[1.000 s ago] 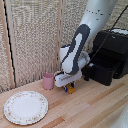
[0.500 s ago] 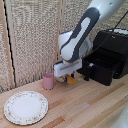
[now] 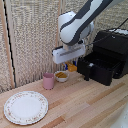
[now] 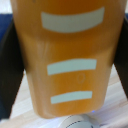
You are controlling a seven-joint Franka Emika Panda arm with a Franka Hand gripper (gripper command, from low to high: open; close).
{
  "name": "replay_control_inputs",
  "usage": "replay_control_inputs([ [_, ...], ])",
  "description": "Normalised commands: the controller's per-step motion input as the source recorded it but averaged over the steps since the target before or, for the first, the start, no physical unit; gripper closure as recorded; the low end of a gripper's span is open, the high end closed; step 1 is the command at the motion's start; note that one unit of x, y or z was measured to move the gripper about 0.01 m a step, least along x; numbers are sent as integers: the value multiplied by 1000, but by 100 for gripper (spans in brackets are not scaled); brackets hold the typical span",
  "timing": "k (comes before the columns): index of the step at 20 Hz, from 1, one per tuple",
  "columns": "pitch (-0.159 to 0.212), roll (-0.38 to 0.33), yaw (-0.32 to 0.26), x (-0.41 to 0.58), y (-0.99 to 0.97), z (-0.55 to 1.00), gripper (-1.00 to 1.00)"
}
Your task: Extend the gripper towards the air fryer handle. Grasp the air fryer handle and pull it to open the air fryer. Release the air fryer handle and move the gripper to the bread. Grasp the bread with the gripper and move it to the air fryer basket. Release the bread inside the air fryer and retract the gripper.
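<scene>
Bread (image 4: 67, 55), glossy orange with pale rectangular stripes, sits pinched between the end effector (image 3: 70, 63) fingers.

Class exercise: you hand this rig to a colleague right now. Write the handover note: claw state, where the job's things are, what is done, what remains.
Claw: shut on bread, lifted above the table beside the fryer.
Basket: pulled out, open, nothing visible inside.
Pink cup, small bowl and plate sit on the table, apart from the claw.
Done: drawer opened, bread picked up.
Left: carry bread over the basket, release it inside, retract.
</scene>
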Motion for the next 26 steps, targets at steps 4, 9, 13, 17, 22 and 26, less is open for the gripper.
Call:
replay_control_inputs([
  [4, 0, -68, -298, 394, -69, 413, 100],
  [9, 0, -7, -230, 437, -390, 362, 100],
  [13, 0, 0, -209, 370, -523, 301, 100],
  [17, 0, 0, -226, 359, -482, 237, 100],
  [22, -17, 0, -190, 408, -565, 152, 100],
  [26, -46, 0, -198, 424, -551, 49, 100],
])
